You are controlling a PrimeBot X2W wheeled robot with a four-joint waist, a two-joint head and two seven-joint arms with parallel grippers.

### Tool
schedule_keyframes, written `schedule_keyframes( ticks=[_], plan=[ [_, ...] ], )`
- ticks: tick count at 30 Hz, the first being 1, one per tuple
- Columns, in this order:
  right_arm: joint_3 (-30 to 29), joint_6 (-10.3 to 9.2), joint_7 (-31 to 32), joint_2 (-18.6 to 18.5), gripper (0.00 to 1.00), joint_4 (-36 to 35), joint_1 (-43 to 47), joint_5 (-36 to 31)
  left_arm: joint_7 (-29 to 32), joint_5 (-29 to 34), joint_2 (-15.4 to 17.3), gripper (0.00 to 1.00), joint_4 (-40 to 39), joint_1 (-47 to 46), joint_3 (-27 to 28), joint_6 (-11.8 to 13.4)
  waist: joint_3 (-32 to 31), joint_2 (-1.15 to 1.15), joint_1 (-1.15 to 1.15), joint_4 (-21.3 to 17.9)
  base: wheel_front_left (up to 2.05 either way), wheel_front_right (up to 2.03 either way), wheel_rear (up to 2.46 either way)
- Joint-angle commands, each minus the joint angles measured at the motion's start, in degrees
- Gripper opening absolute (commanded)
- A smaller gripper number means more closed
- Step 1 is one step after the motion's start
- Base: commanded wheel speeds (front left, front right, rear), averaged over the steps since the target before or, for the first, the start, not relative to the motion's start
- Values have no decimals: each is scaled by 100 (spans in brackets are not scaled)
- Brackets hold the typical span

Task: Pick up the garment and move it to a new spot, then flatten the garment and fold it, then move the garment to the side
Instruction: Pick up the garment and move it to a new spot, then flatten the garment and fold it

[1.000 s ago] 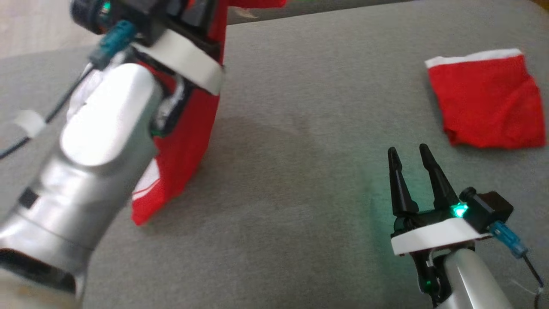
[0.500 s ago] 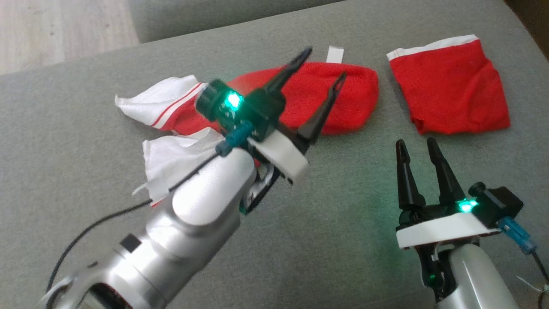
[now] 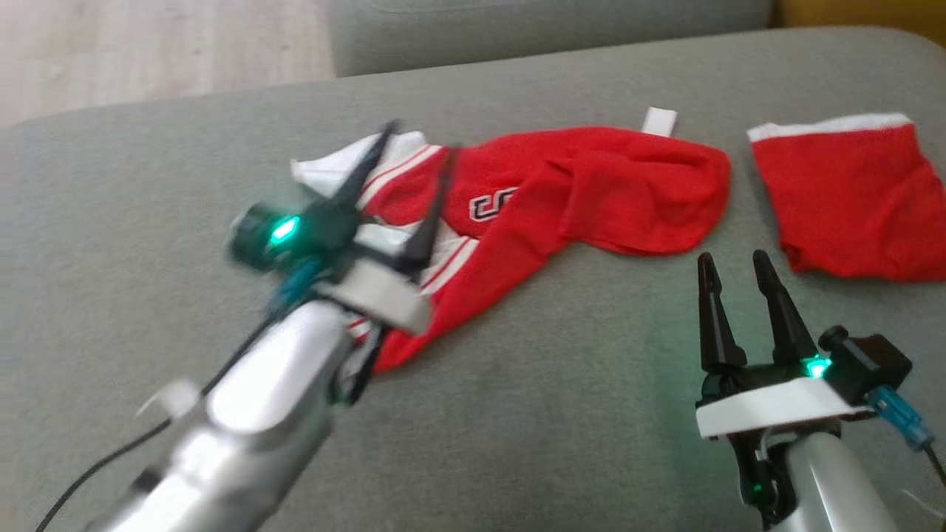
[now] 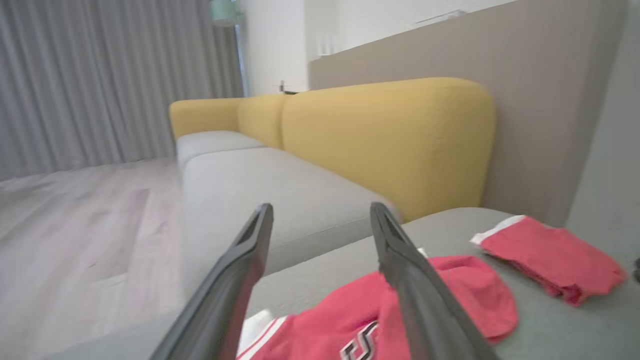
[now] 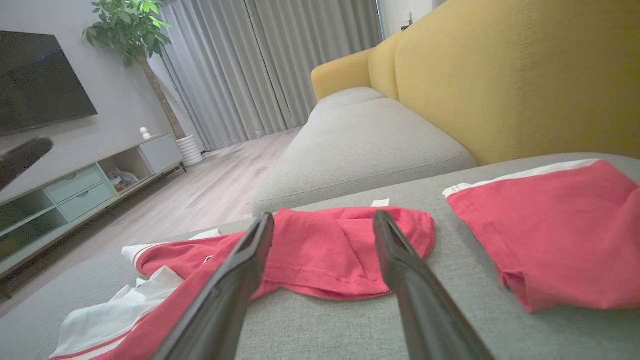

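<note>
Garment (image 3: 584, 185) crumpled on grey cushion (image 3: 554, 414), long axis L-R across head view, white-trim end left; lower-left part hidden behind blurred left tool (image 3: 420, 140), fingers spread, empty; right tool (image 3: 733, 257) wide, empty

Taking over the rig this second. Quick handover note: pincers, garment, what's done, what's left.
Pincers: left pincer open and empty, above the garment's white-trimmed end. right pincer open and empty, over the grey cushion.
Things: garment, a red jersey, lies crumpled on the grey cushion, held by neither pincer. A folded red piece lies apart on the robot's right.
Done: pick-up and move. A second ago the left pincer held the garment hanging; now it is set down.
Left: flatten, fold, move aside.
</note>
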Motion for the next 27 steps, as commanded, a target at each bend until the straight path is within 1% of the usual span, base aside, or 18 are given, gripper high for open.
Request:
schedule_keyframes(
  ticks=[1,4,7,12,16,19,22,27],
  plan=[
    [95,-10,-62,-21,100,-202,-47,-66,-61,-44,301,100,-269,133,390,148,-107,0,0,208,0,0,0],
    [63,-10,-62,-21,100,-213,-6,-131,-68,-61,552,100,-543,671,737,325,-128,0,0,358,0,0,0],
    [40,-10,-62,-21,100,-226,32,-176,-70,-73,653,100,-810,1298,1097,448,-134,0,0,469,0,0,0],
    [0,-10,-62,-21,100,-230,88,-228,-71,14,558,100,-1008,2011,1491,454,-93,0,0,640,0,0,0],
    [17,-10,-62,-21,100,-217,98,-291,-71,132,452,100,-1041,2144,1654,377,-51,0,0,695,0,0,0],
    [54,-10,-62,-21,100,-219,57,-326,-71,237,393,100,-939,2123,1704,240,21,0,0,681,0,0,0],
    [105,-10,-62,-21,100,-226,-4,-332,-66,311,377,100,-708,1975,1634,92,118,0,0,619,0,0,0],
    [154,-10,-62,-21,100,-207,-68,-345,361,329,388,100,-107,1484,1475,-137,343,0,0,441,0,0,0]
  ],
)
